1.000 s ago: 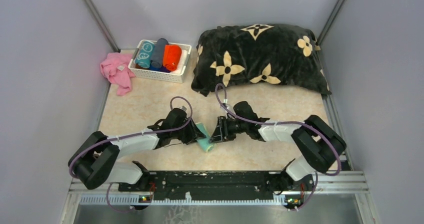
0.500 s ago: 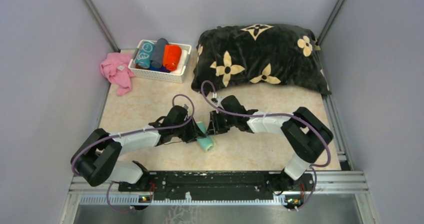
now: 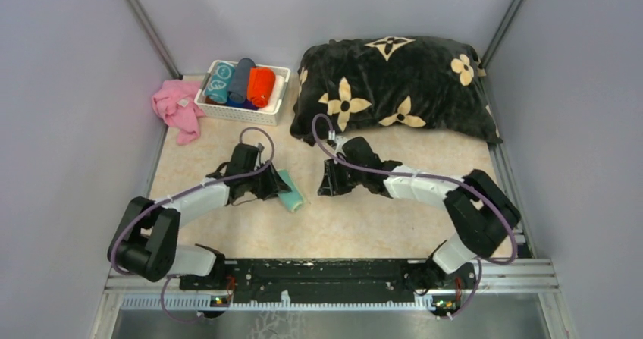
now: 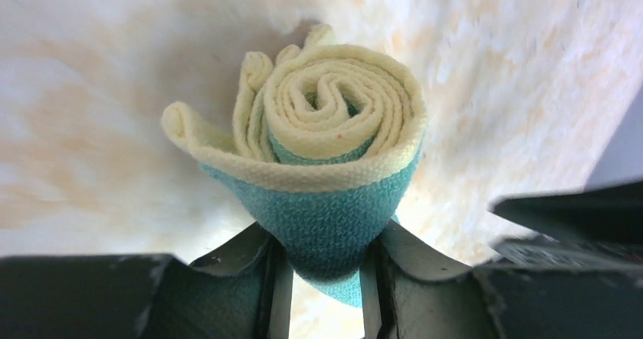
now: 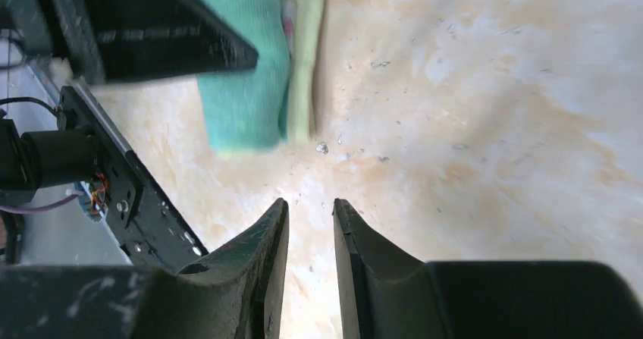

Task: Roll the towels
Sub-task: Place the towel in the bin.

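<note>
Left wrist view looks straight at the end of the yellow-and-teal towel (image 4: 334, 127) — a tight spiral pinched low between the jaws of the left end effector (image 4: 324, 267), with one loose outer flap bulging sideways. On the bench (image 3: 394, 225) the roll sits well in front of the white basket (image 3: 236, 114), where other rolled towels (image 3: 243, 81) already lie. The right end effector (image 5: 309, 221), just beyond the roll from the basket, holds nothing; its jaws are narrow, with a slit of bench showing between them. Rolling looks done. Moving it well calls for a firm, level squeeze — that flap could unwind — then a gentle lowering into the basket.
</note>
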You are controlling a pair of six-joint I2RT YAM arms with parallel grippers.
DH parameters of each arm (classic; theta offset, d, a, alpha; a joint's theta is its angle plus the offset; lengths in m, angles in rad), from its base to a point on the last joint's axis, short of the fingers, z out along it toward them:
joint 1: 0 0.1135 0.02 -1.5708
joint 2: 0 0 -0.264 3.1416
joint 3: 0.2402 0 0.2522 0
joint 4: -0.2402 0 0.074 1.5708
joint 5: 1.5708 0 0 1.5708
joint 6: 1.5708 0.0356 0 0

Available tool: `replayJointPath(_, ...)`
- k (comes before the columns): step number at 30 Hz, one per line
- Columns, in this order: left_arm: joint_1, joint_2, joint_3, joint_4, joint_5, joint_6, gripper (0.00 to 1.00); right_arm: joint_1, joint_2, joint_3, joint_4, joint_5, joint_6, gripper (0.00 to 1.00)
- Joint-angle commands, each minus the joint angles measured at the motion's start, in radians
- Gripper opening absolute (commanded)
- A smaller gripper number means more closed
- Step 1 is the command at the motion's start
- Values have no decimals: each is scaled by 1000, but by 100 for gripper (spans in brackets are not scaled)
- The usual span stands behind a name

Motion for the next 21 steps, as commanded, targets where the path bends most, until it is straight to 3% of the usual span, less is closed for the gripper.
replayJointPath(1,95,18,119,-143,26,266,4,-20,-175,-30,-53,73,-99,30)
replayJointPath(8,241,119,431,-303,109,520,2,-23,-287,-57,-115,153,-206,42)
replayJointPath(14,311,280,809,-460,105,720,1,-30,-306,-60,-152,210,-279,55)
replayJointPath(21,381,559,1276,-647,158,936,0,-31,-316,-70,-146,229,-302,58)
